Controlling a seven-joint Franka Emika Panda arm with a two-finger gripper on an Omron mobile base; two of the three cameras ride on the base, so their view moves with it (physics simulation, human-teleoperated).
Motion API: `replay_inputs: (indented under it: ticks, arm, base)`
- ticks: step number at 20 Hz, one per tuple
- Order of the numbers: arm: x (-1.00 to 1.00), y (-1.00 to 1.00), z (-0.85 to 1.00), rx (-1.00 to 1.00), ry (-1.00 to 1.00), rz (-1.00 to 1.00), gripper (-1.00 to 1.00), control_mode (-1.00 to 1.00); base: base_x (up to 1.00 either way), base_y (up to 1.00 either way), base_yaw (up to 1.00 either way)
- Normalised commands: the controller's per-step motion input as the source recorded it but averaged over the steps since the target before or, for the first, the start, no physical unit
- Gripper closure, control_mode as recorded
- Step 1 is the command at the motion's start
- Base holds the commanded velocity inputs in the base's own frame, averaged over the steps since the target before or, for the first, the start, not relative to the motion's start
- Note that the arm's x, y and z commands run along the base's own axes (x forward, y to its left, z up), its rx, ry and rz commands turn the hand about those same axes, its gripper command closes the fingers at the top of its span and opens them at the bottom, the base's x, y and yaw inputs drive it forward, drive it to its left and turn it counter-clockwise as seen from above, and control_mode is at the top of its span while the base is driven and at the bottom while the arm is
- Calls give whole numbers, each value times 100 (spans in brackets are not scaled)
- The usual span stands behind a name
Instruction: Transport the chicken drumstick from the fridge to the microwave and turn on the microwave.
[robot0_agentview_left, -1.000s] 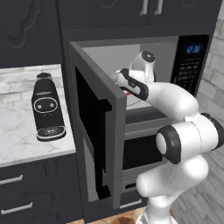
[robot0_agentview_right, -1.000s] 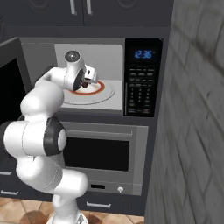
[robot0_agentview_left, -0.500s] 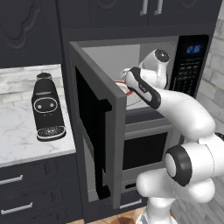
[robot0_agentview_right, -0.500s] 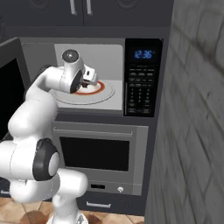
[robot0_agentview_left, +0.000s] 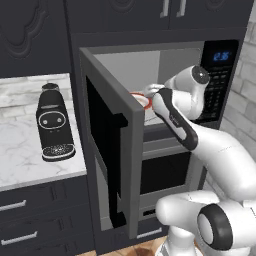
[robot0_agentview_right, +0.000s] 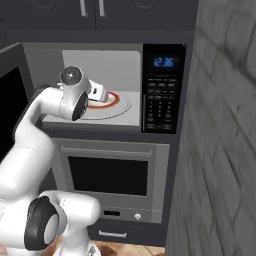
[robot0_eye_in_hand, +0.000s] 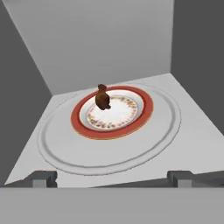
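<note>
Claw (robot0_eye_in_hand: 112, 177) spread, empty; chicken drumstick (robot0_eye_in_hand: 103, 98) at plate's (robot0_eye_in_hand: 131, 119) 10 o'clock. Risk: arm catching microwave (robot0_agentview_right: 162, 90) door on exit.

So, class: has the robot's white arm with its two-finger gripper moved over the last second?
Yes. The gripper has moved rightward, pulling back out of the grey-fronted microwave, jaws open.

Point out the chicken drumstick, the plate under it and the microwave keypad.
chicken drumstick (robot0_eye_in_hand: 103, 100), hand view, thick body.
plate (robot0_eye_in_hand: 145, 108), hand view, red rim.
microwave keypad (robot0_agentview_right: 160, 107), right base view, panel middle.
</note>
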Motion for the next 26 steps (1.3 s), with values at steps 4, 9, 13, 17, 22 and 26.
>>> replay_inputs:
  ticks: [4,9,13,17,22,26]
  arm:
    - [-48,0,18,0,-4,0,-100,-100]
    - [-50,-2,21,0,-3,0,-100,-100]
    - [-50,-7,20,0,-3,0,-100,-100]
    - [-50,-6,14,0,-2,0,-100,-100]
    - [-46,-5,13,0,0,0,-100,-100]
    - [-45,-4,15,0,0,0,-100,-100]
  base:
    - [0,0,0]
    - [0,0,0]
    - [0,0,0]
    - [0,0,0]
    - [0,0,0]
    - [0,0,0]
